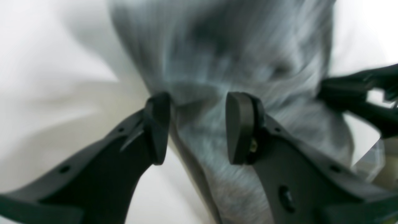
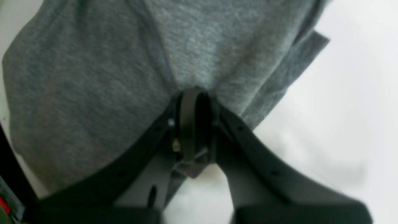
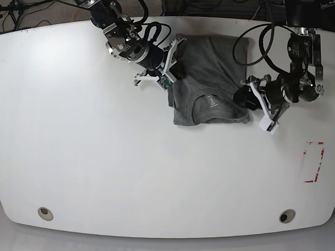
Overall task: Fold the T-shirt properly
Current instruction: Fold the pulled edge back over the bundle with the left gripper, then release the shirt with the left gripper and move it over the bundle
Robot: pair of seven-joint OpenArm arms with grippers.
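The dark heather-grey T-shirt [image 3: 210,74] lies partly folded at the back middle of the white table [image 3: 102,161], collar towards the front. My right gripper [image 3: 174,67] is at the shirt's left edge. In the right wrist view it [image 2: 196,93] is shut on a pinch of the grey cloth [image 2: 93,77]. My left gripper [image 3: 245,98] is at the shirt's right front corner. In the blurred left wrist view it [image 1: 199,109] is open, with the shirt [image 1: 217,62] running between and beyond the two fingers.
A red-marked rectangle [image 3: 313,161] is on the table at the right. Two round holes [image 3: 45,213] [image 3: 287,215] sit near the front edge. Cables [image 3: 252,40] loop behind the shirt. A dark arm part [image 1: 357,96] shows at the right of the left wrist view.
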